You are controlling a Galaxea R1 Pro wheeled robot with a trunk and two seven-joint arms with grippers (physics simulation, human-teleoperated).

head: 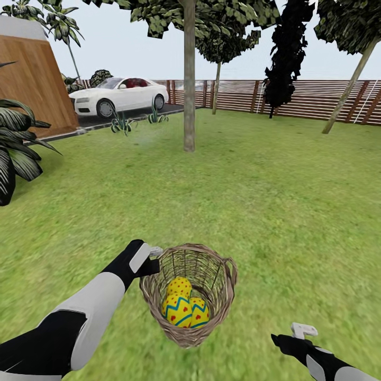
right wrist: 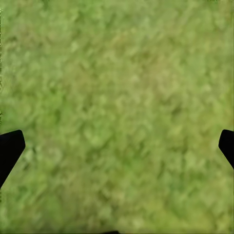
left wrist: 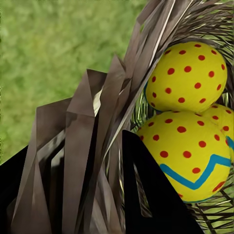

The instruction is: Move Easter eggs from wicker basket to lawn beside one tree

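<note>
Bottom middle of the frame there's the basket, tilted, with three eggs piled inside. The left gripper is right on its rim at the left side, looks clamped on it. The right gripper hangs over the lawn at lower right. A tree stands upper middle, white car upper left.

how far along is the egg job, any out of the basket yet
Done: nothing placed; all three Easter eggs lie in the wicker basket. In hand: the left gripper is at the basket's rim, wicker between its fingers in the left wrist view; the basket looks tilted. The right gripper is open over the lawn. Left: getting all three eggs beside one tree.
</note>
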